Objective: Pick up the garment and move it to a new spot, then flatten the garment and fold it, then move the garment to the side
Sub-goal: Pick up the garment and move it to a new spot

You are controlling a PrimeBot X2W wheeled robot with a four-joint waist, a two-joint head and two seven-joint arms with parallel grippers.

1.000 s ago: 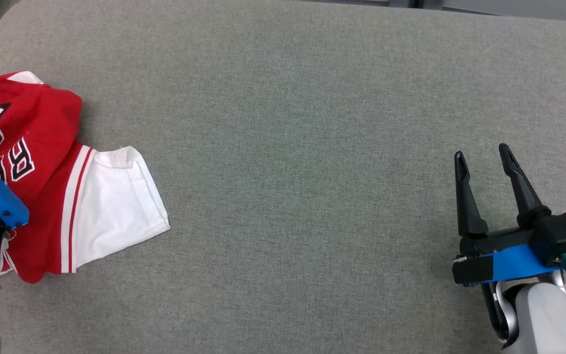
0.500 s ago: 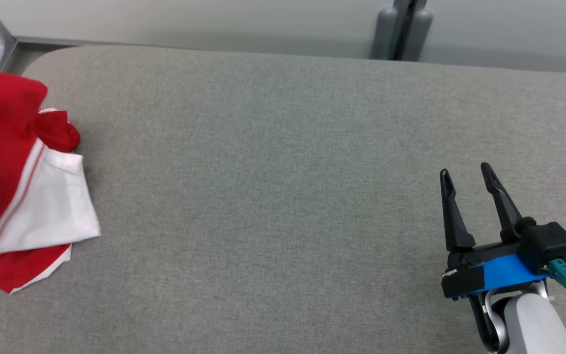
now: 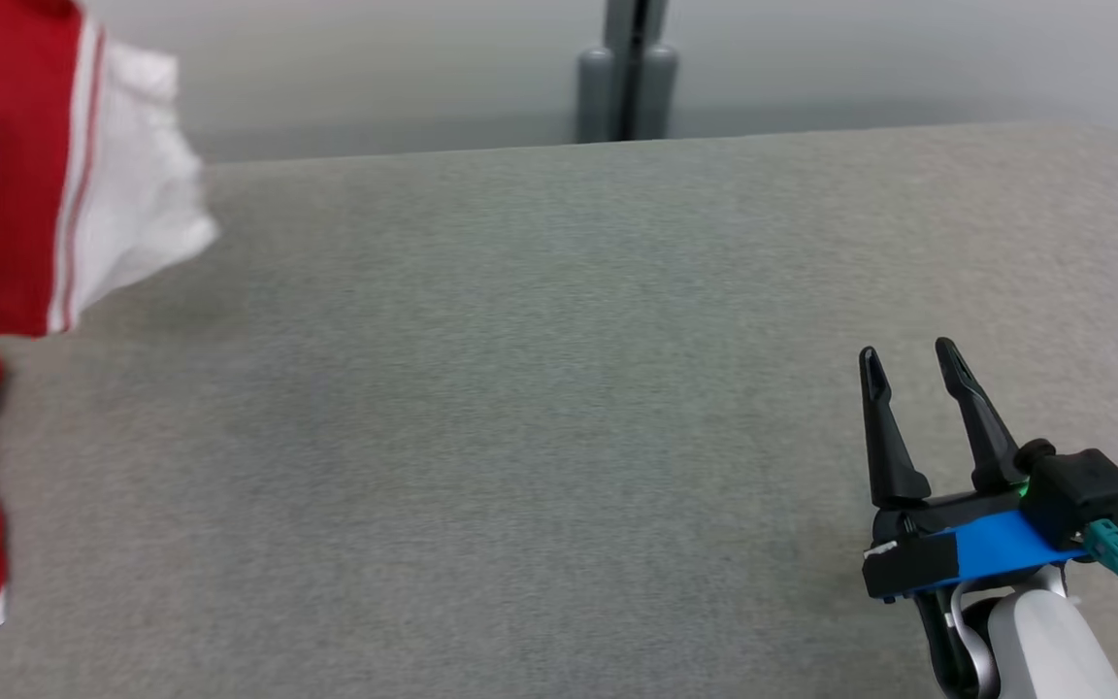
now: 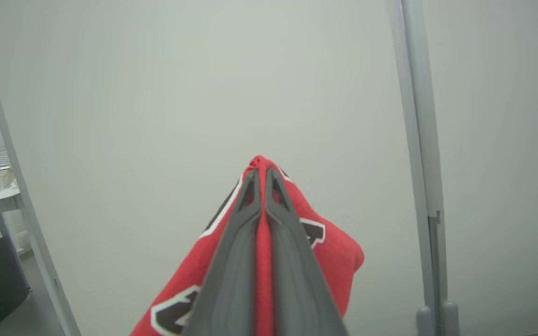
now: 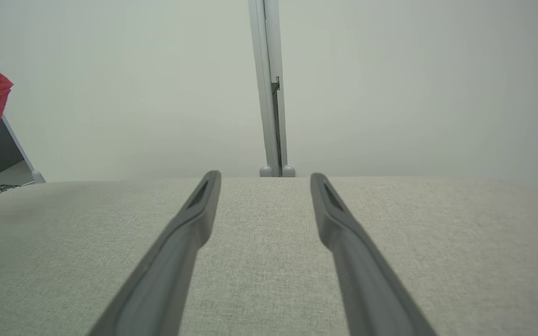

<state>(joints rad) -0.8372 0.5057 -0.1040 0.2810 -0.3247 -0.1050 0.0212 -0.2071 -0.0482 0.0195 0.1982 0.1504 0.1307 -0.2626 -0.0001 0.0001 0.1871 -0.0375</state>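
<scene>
The left claw point(image 4: 260, 179) is clamping a fold of the red garment point(image 3: 6, 194), which is hanging over the left edge of the tabletop point(image 3: 559, 408), tail trailing low. The right claw point(image 3: 905, 348) is hovering agape and empty, well apart. The carry toward the middle should probably go high enough to clear the tail, then lower slowly to avoid bunching.

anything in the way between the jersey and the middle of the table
Nothing visible does. The jersey hangs pinched in the shut left end effector at the left of the table, whose grey surface toward the middle is bare. The open right end effector sits near the right front, off that path.
</scene>
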